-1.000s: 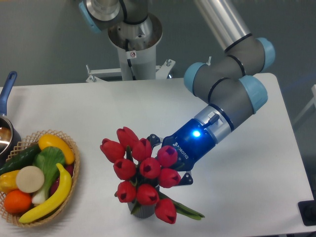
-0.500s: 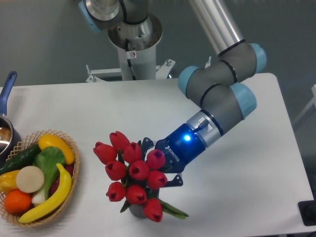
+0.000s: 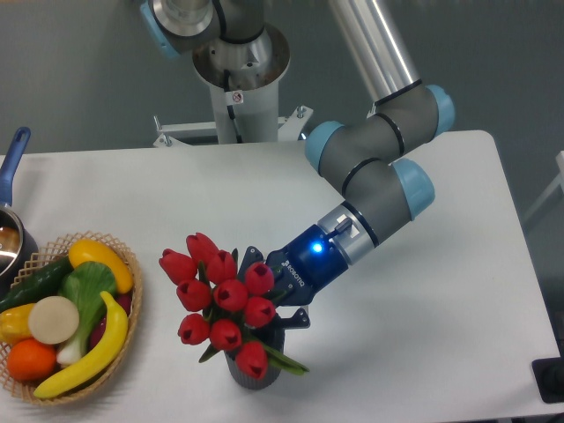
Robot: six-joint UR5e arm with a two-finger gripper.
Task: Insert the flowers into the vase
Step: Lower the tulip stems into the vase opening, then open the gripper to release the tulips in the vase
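Table (image 3: 441, 291) first: it is white and takes about the lower two thirds of the view, and the grey and blue arm (image 3: 374, 163) reaches down across it from the top toward the near edge. At the left edge lies a woven basket (image 3: 132, 304) with a banana, an orange, a cucumber and other fruit and vegetables inside. Above it, a pot (image 3: 11, 238) with a blue handle is cut by the border of the picture.

The flowers (image 3: 220, 304), a bunch of red tulips with green leaves, stand near the front edge of the table, between the basket and the arm. Directly under the bunch is the vase (image 3: 256, 372), small and dark; only its lower part shows, because buds and leaves cover the rim. The stems seem to go down into its mouth, but how deep they sit is hidden.

The gripper (image 3: 269, 295) comes in from the right, with a blue light on its wrist, and its fingers go behind the buds. It appears to be closed on the stems, though the contact itself is covered by the tulips.

I judge the task is at the insertion step and almost finished: the bunch is over the vase and partly in it. The next move calls for a short, straight lowering until the stems rest at the bottom, then opening the fingers and drawing back to the right without pulling the light vase over.
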